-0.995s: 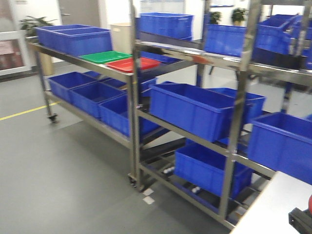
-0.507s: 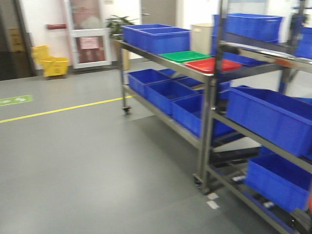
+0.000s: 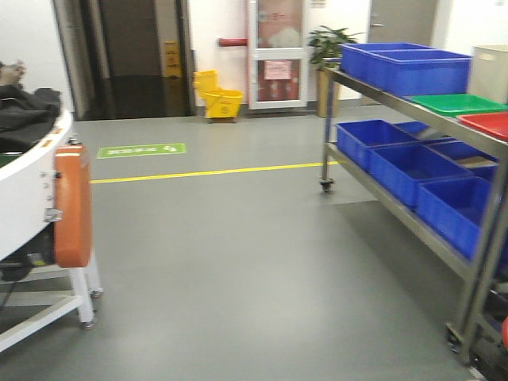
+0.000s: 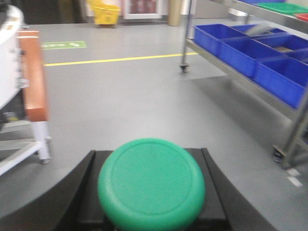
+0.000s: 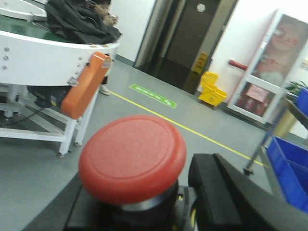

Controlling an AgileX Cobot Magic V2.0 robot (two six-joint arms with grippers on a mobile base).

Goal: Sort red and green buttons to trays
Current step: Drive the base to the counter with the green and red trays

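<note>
Facing open grey floor (image 3: pixel 238 254) — white conveyor (image 3: pixel 20 198) left, steel rack (image 3: pixel 484 262) of blue crates (image 3: pixel 405 163) right, green tray (image 3: pixel 456 103) and red tray (image 3: pixel 488 124) on top. Pinched in left gripper (image 4: pixel 149 154): green button (image 4: pixel 151 185); in right gripper (image 5: pixel 142 185): red button (image 5: pixel 132 154) — both well apart from trays.

Bright, even light; slight motion blur

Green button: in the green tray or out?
Out. The green button sits in the left end effector; the green tray lies apart on the cart.
</note>
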